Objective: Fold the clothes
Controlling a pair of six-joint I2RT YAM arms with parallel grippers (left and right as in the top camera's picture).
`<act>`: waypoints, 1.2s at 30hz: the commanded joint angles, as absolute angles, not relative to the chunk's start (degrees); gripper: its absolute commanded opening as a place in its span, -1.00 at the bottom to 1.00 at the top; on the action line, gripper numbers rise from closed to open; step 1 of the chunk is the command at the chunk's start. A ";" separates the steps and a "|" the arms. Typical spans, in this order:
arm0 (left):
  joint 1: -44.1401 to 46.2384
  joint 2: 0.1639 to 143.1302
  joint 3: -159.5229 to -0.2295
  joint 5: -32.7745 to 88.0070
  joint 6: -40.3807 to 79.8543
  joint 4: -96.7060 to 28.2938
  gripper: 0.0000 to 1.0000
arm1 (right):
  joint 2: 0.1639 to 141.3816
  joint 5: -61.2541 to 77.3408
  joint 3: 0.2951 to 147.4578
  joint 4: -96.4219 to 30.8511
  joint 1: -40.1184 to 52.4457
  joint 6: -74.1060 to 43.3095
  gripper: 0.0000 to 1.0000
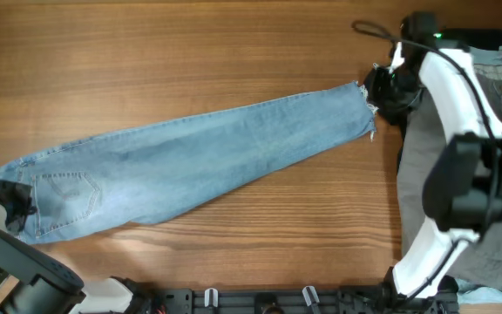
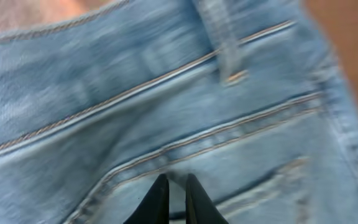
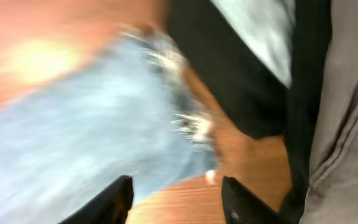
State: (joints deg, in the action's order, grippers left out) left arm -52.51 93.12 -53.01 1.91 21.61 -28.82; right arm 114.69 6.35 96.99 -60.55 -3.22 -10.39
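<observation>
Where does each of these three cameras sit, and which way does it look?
Overhead: above the table, looking straight down on the jeans and grey trousers; the left arm and right arm show.
Left wrist: on the left arm, close over the jeans' waistband and back pocket; the left claw shows, fingers nearly together.
Right wrist: on the right arm, blurred, facing the frayed hem; the right claw shows, fingers apart.
Shared: overhead and right wrist both show the frayed hem and grey trousers.
</observation>
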 commanded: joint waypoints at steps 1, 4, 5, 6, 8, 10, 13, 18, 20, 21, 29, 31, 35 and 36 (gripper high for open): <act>-52.47 93.06 -60.75 14.31 19.73 -33.69 -0.76 | 107.92 22.87 97.30 -58.00 -0.93 -1.23 0.04; -52.47 92.36 -66.06 20.82 19.70 -39.94 -0.68 | 105.71 25.54 97.30 -57.91 1.72 -2.15 0.04; -52.45 91.79 -67.70 22.74 19.68 -42.02 -0.66 | 105.36 25.54 97.30 -58.39 2.70 -2.15 0.03; -52.45 90.43 -69.52 23.62 19.59 -44.88 -0.63 | 105.01 25.06 97.30 -59.48 4.10 -2.07 -0.04; -52.23 87.99 -70.19 23.66 16.60 -47.09 -0.62 | 104.66 24.43 97.30 -60.73 5.13 -1.96 -0.10; -52.18 84.88 -70.19 23.59 14.87 -48.97 -0.62 | 104.27 26.17 97.30 -60.93 6.02 2.61 -0.34; -52.18 79.48 -70.19 23.81 13.65 -51.70 -0.60 | 103.48 37.87 97.30 -58.83 9.21 15.35 -0.56; -48.16 71.29 -70.19 23.99 11.18 -55.22 -0.47 | 105.75 37.17 97.17 -47.07 19.66 17.32 -0.42; -44.91 69.71 -70.19 23.99 9.32 -56.27 -0.33 | 108.44 37.12 97.17 -43.64 25.74 20.73 -0.36; -42.85 69.36 -70.19 23.49 9.19 -56.97 -0.25 | 110.59 37.12 97.17 -42.57 29.23 22.79 -0.36; -41.63 69.43 -70.19 21.58 9.37 -59.22 -0.19 | 127.52 36.62 97.17 -34.63 41.85 31.20 -0.06; -41.63 69.43 -70.19 21.37 9.37 -59.46 -0.18 | 129.14 36.42 97.17 -33.52 42.30 32.84 -0.03; -41.63 69.43 -70.19 21.34 9.34 -59.79 -0.16 | 129.97 32.51 97.17 -26.70 42.30 33.28 0.12; -41.63 69.43 -70.19 21.12 9.34 -59.86 -0.16 | 129.97 31.99 97.17 -25.15 42.30 33.26 0.16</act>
State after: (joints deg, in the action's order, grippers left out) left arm -41.63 69.76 -69.38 21.93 10.52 -59.70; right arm 129.49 34.61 96.88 -29.02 42.28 31.40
